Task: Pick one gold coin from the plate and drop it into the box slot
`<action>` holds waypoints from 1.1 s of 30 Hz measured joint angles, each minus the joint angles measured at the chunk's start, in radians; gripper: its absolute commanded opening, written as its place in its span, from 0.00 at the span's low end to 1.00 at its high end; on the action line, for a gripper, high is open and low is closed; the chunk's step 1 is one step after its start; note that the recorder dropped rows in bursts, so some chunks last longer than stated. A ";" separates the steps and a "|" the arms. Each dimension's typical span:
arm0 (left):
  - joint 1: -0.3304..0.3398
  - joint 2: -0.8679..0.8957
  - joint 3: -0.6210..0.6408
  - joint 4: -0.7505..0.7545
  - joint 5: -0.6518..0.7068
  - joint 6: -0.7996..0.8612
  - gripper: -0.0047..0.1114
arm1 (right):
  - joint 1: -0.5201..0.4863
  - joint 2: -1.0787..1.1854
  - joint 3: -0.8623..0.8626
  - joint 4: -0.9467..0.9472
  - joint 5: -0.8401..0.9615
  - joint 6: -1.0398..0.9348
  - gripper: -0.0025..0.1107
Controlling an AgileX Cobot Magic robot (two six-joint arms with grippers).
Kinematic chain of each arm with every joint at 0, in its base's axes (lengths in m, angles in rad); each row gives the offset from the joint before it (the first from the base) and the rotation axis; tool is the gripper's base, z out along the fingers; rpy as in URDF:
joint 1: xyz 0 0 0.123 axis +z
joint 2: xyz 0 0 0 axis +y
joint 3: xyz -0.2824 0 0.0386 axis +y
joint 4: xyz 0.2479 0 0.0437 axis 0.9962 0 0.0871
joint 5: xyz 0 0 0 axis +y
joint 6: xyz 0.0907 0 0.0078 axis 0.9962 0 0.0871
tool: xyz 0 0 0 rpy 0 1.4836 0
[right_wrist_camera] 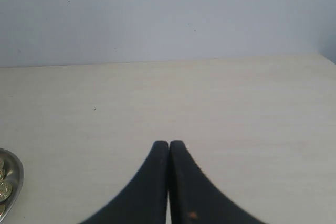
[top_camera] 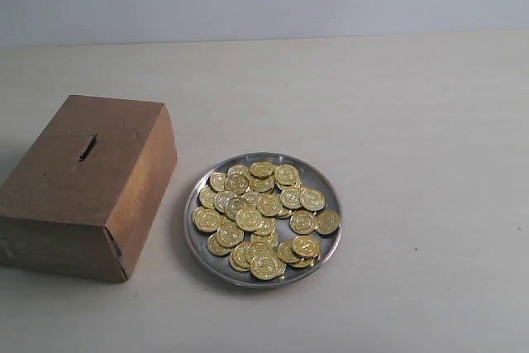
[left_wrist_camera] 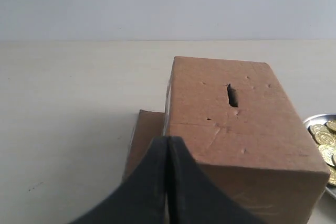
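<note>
Jaws pressed together and holding nothing, the left gripper [left_wrist_camera: 168, 148] faces the box [top_camera: 78, 179] and its slot [top_camera: 87, 147], whose slit runs away from it, while the right gripper [right_wrist_camera: 169, 150] hangs over the table [right_wrist_camera: 236, 103], the plate [top_camera: 321, 181] of gold coins [top_camera: 260, 217] lying just beside the box and seemingly within easier reach of the right gripper.

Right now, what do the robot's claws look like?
The left gripper has two matte black fingers, broad at the base, curving to narrow rounded tips. The right gripper looks the same, plus one small orange speck on a finger. No cables or labels show; the arms are out of view.
</note>
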 measured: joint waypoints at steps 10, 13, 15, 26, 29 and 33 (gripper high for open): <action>0.000 0.000 0.000 0.004 0.033 -0.074 0.04 | 0.000 0.000 0.000 0.000 0.000 0.000 0.02; 0.000 0.000 0.000 0.026 0.037 -0.096 0.04 | 0.000 0.000 0.000 0.000 0.000 0.000 0.02; 0.000 0.000 0.000 0.057 0.039 -0.137 0.04 | 0.000 0.000 0.000 0.000 0.000 0.000 0.02; 0.001 0.000 0.000 0.153 0.039 -0.251 0.04 | 0.000 0.000 0.000 0.000 0.000 0.000 0.02; 0.001 0.000 0.000 0.153 0.039 -0.251 0.04 | 0.000 0.000 0.000 0.000 0.000 0.000 0.02; 0.001 0.000 0.000 0.153 0.039 -0.218 0.04 | 0.000 0.000 0.000 0.000 0.000 0.000 0.02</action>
